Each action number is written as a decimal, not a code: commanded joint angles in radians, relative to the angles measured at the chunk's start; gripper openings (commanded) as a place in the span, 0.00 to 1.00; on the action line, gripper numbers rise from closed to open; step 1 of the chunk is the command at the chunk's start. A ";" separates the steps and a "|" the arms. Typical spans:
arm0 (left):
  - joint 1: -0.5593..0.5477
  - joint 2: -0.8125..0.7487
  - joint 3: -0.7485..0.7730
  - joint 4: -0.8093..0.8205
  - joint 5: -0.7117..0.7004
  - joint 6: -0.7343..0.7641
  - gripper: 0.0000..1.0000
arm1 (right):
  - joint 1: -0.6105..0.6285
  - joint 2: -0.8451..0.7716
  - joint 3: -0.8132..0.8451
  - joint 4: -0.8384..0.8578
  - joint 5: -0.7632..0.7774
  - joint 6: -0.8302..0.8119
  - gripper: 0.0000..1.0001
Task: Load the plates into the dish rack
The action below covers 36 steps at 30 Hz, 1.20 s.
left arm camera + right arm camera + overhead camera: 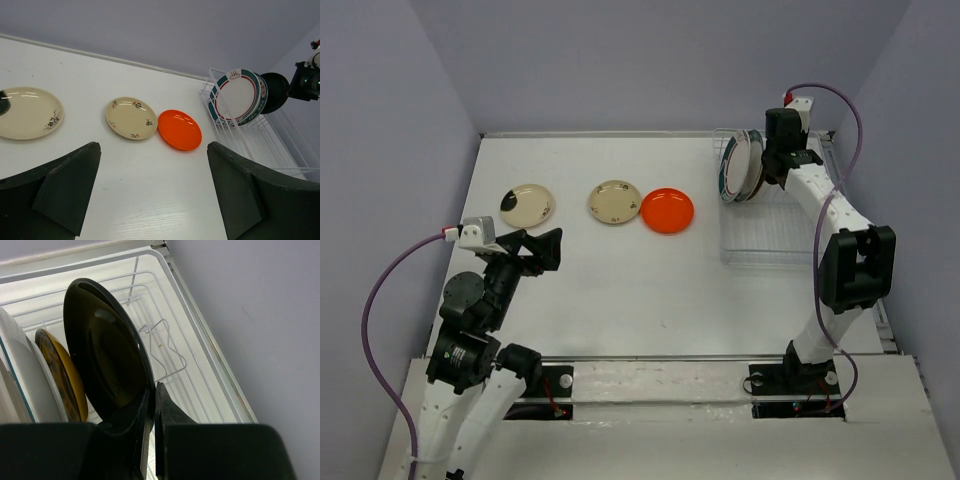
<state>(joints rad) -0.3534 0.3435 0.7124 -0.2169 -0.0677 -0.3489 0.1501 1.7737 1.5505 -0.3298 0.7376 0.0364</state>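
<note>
My right gripper (155,391) is shut on the rim of a dark glossy plate (107,355), held upright inside the dish rack (200,345). Beside it in the rack stand an amber-yellow plate (59,371) and a white plate (22,372). From above, the white plates with teal rims (738,167) stand at the rack's far end, next to my right gripper (775,165). Two cream plates (528,204) (615,202) and an orange-red plate (667,210) lie flat on the table. My left gripper (542,247) hangs open near the left cream plate, holding nothing.
The dish rack (770,240) sits along the table's right side against the wall. The orange-red plate (179,129) touches the middle cream plate (131,118). Walls close in the table on the left, back and right.
</note>
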 commanded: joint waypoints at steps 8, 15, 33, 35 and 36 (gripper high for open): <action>-0.004 0.008 -0.001 0.044 0.003 0.016 0.99 | 0.020 0.052 0.006 0.037 0.039 -0.003 0.07; -0.004 0.011 -0.001 0.044 0.002 0.014 0.99 | 0.029 0.064 0.017 0.038 0.013 0.022 0.14; -0.002 0.022 -0.002 0.050 0.014 0.013 0.99 | 0.042 -0.239 -0.064 0.017 -0.305 0.169 0.56; -0.004 0.025 -0.002 0.053 0.016 0.011 0.99 | 0.069 -0.276 -0.098 0.061 -0.410 0.254 0.58; -0.002 0.026 -0.002 0.054 0.017 0.010 0.99 | 0.125 -0.287 -0.116 0.086 -0.449 0.278 0.60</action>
<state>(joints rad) -0.3534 0.3523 0.7124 -0.2165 -0.0650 -0.3489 0.1802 1.5539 1.4807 -0.3275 0.5316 0.1806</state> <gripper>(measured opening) 0.990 0.578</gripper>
